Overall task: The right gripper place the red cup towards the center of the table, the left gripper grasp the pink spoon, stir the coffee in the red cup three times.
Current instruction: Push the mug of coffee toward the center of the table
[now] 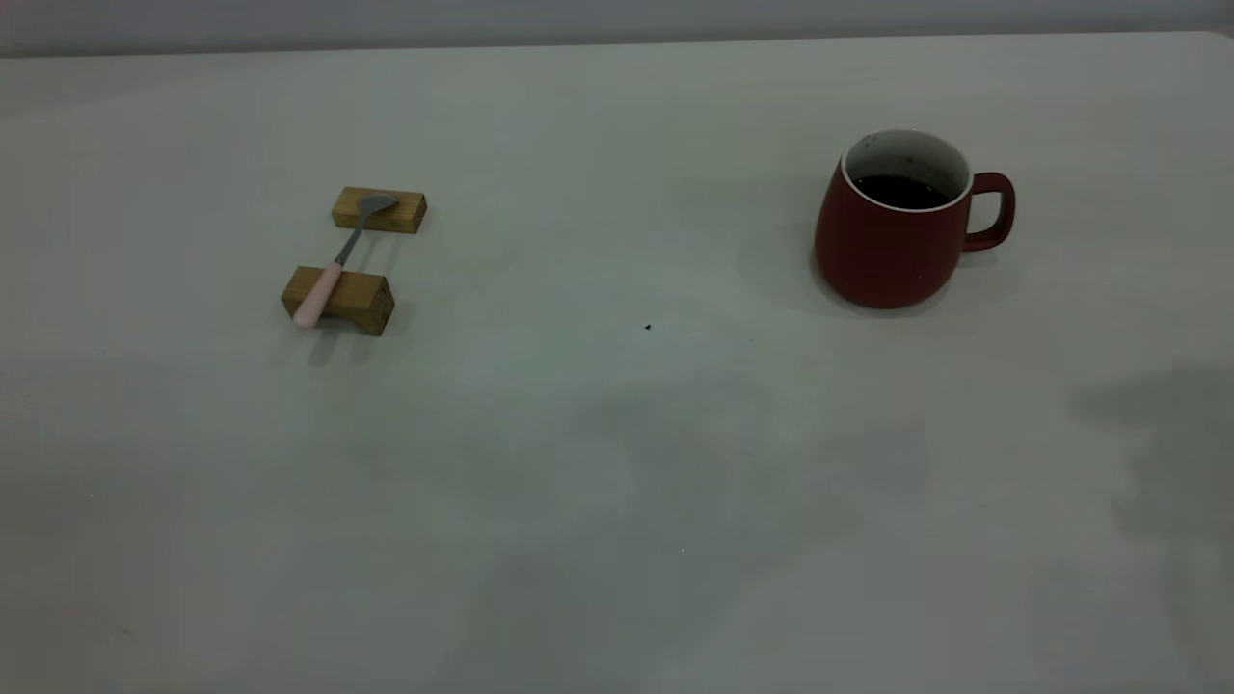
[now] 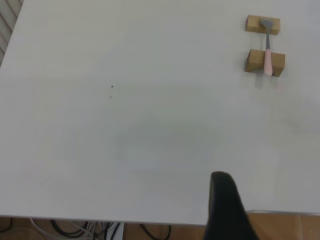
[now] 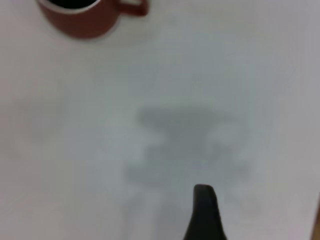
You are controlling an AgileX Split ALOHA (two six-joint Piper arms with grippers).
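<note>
The red cup (image 1: 897, 226) stands upright at the right of the table (image 1: 617, 482), its handle pointing right, with dark coffee (image 1: 900, 191) inside. The pink spoon (image 1: 333, 265) lies at the left across two wooden blocks, bowl on the far one and pink handle on the near one. Neither arm shows in the exterior view. In the left wrist view only a black tip of my left gripper (image 2: 226, 205) shows, by the table's edge and far from the spoon (image 2: 268, 50). My right gripper (image 3: 204, 210) is likewise a black tip, well away from the cup (image 3: 82, 22).
The far wooden block (image 1: 380, 209) and the near wooden block (image 1: 339, 299) carry the spoon. A tiny dark speck (image 1: 647, 327) lies mid-table. Past the table edge, the left wrist view shows cables (image 2: 100, 230) and floor.
</note>
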